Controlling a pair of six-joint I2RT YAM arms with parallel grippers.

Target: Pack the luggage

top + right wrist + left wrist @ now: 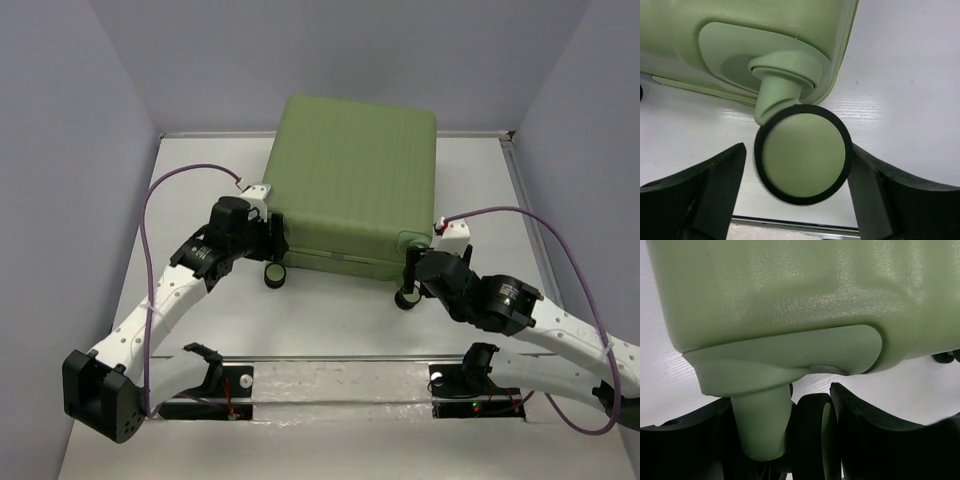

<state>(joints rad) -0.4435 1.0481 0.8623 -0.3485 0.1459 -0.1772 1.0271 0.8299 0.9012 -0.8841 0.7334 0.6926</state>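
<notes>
The luggage point(352, 180) is a light-green ribbed suitcase lying closed and flat at the table's back middle. Its lining is hidden. My left gripper point(274, 258) is at its near left corner. In the left wrist view the gripper point(785, 440) has its jaws close against the green wheel stem point(762, 425) and the black-and-green wheel point(812, 435). My right gripper point(410, 283) is at the near right corner. In the right wrist view it point(800, 155) is open around the right wheel point(804, 152). The right finger point(875, 190) touches the wheel and the left finger point(715, 185) stands apart from it.
White table point(330, 320) walled by grey panels on the left, back and right. A metal rail with black clamps point(340, 385) runs along the near edge between the arm bases. Purple cables point(150, 260) loop above both arms.
</notes>
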